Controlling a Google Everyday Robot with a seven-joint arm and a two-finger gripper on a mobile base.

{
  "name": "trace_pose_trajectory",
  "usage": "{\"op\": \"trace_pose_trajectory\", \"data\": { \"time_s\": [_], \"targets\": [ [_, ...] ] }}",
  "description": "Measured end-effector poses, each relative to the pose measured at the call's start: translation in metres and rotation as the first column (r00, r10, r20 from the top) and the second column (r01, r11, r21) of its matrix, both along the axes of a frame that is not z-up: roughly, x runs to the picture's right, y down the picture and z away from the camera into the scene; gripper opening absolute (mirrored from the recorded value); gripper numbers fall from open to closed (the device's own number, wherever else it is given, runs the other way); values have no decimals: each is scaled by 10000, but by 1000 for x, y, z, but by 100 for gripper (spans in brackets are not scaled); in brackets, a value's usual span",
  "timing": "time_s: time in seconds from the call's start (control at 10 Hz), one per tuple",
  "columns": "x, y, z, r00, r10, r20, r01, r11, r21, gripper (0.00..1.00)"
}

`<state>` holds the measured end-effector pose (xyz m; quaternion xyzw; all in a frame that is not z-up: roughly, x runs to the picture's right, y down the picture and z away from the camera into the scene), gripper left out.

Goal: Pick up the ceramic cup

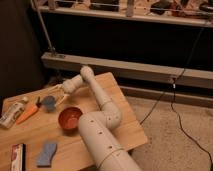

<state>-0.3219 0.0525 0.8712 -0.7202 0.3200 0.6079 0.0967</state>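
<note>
The ceramic cup [48,103] is small and round, blue-grey inside, and stands upright on the wooden table [107,90] left of centre. My gripper [54,98] reaches in from the right at the end of the white arm [95,95]. It is open, with its pale fingers [55,90] spread on either side of the cup's right half, low over the table. The far side of the cup is not hidden by the fingers.
A red-orange bowl [70,118] stands just in front of the cup. An orange carrot-like item [29,113] and a white bottle [12,112] lie to the left. A flat blue-grey pad [47,153] and a small box [17,156] lie at the front left.
</note>
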Motion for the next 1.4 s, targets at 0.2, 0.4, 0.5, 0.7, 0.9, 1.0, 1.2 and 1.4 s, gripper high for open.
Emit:
{"op": "trace_pose_trajectory", "data": {
  "time_s": [0.2, 0.4, 0.5, 0.7, 0.9, 1.0, 1.2, 1.4],
  "targets": [
    [-2, 3, 0, 9999, -138, -24, 138, 9999, -13, 65],
    [-4, 6, 0, 9997, -231, -34, 231, 9997, -39, 65],
    [-5, 7, 0, 9997, -249, -34, 249, 9997, -68, 65],
    [-7, 9, 1, 9997, -250, -28, 250, 9996, -118, 65],
    [-10, 11, 1, 9997, -255, 5, 255, 9996, -152, 65],
    [-10, 13, 2, 9996, -275, 17, 276, 9995, -171, 65],
    [-11, 16, 2, 9995, -317, 20, 317, 9993, -218, 65],
    [-9, 13, 4, 9997, -237, -35, 236, 9995, -200, 65]
  ]
}}
